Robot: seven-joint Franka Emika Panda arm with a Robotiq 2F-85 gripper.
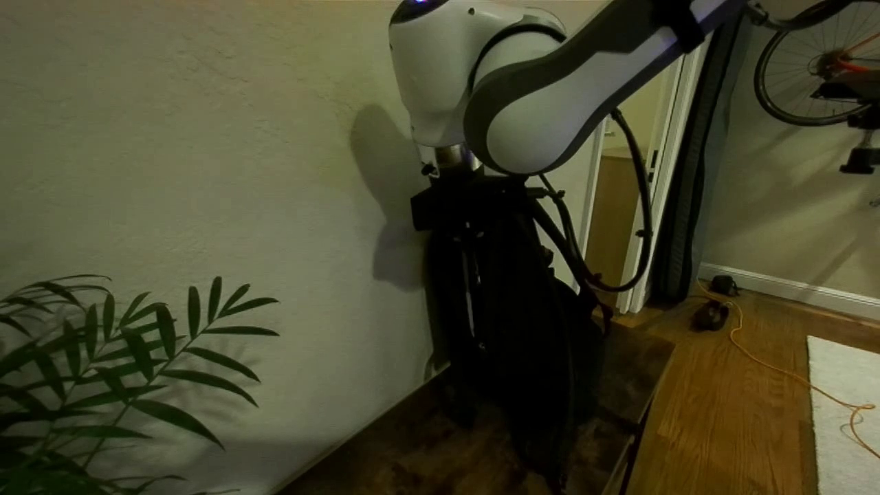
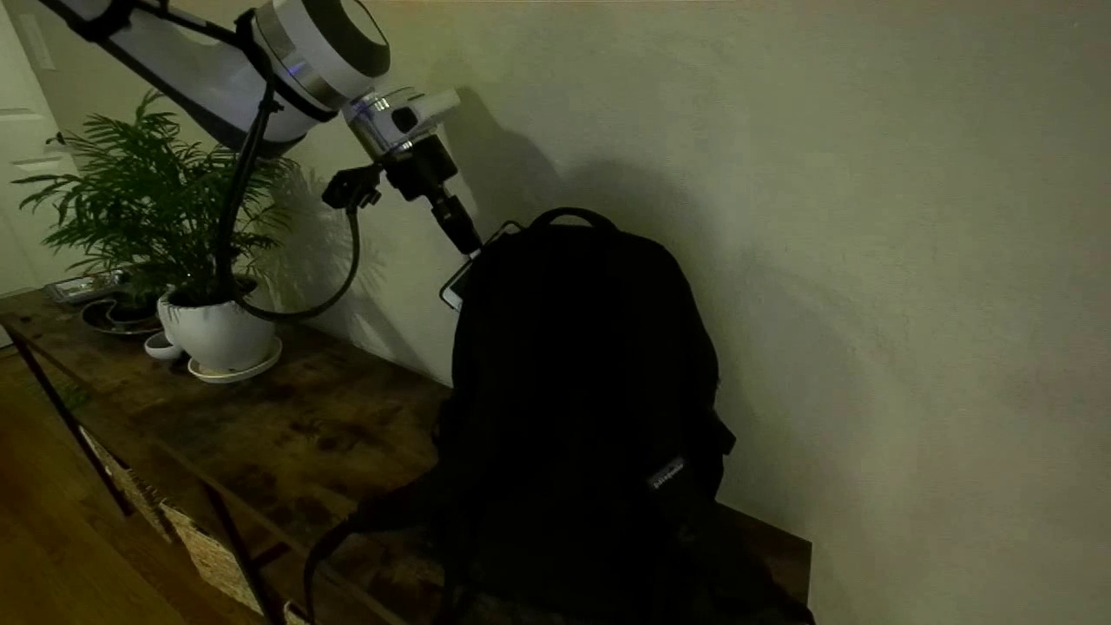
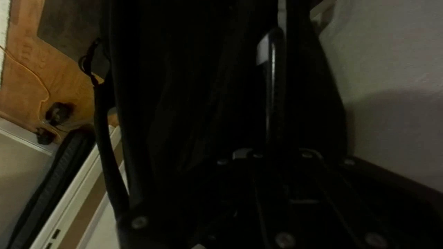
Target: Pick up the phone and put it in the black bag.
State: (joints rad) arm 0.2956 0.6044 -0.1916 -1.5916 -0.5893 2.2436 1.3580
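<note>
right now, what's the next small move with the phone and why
Probably ease the phone inward, into the black bag, before opening the fingers: the wrist view shows the bag on both sides of it, but in an exterior view part of it pokes out past the bag's edge, so letting go now might drop it outside. Whether any is inside, I can't tell.
</note>
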